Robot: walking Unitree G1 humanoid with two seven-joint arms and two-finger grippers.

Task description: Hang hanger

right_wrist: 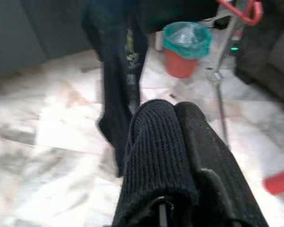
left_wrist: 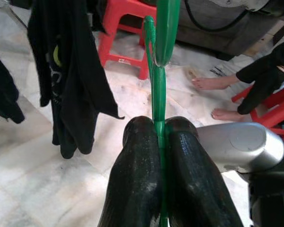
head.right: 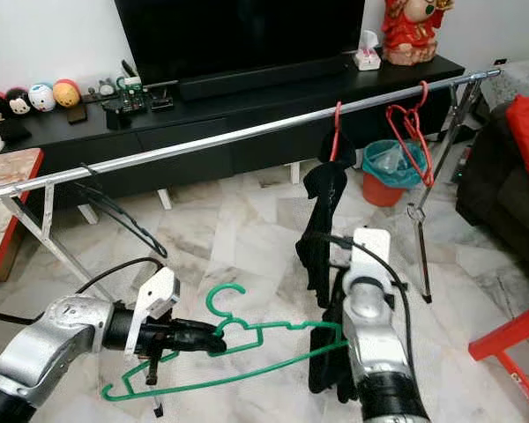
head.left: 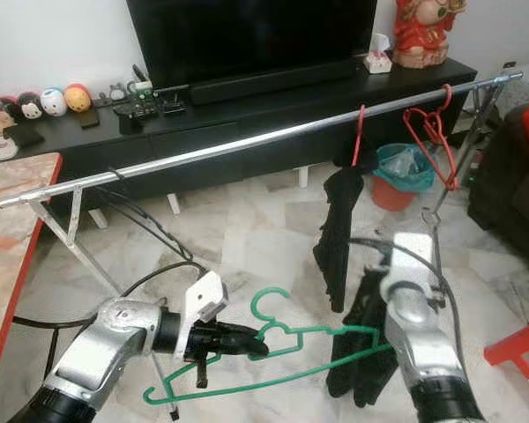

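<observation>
Green hanger (head.left: 273, 352) sits pinched in my left gripper (head.left: 247, 342), the two black fingers (left_wrist: 142, 179) pressed tight on the wire just below its hook, so the frame hangs low over the marble floor (head.left: 247, 229) and tilts down toward my left. My right gripper (right_wrist: 180, 156) is drawn together too — the wrist view shows its fingers side by side, one in a ribbed black cover, with nothing between them that I can make out. It hangs beside the hanger's far end, close to some dark cloth (head.left: 357, 352) by my right arm.

Above and ahead, the silver rail (head.left: 247, 141) runs across, rising toward my right. On it hang a black garment (head.left: 339, 233) on a red hanger (head.left: 360, 132), and an empty red hanger (head.left: 432, 137) further right. A bare black hanger (head.left: 145, 220) dangles at the left end. The black garment is to the right of the middle of the rail.

Beyond stand a black TV cabinet (head.left: 247, 110) with a TV (head.left: 247, 35), small figurines (head.left: 53, 101) and a red statue (head.left: 423, 31); a teal-lined red bin (head.left: 401, 176) sits on the floor — and a person's bare feet (left_wrist: 217, 97) show near a red stool (left_wrist: 128, 28) in the left wrist view.
</observation>
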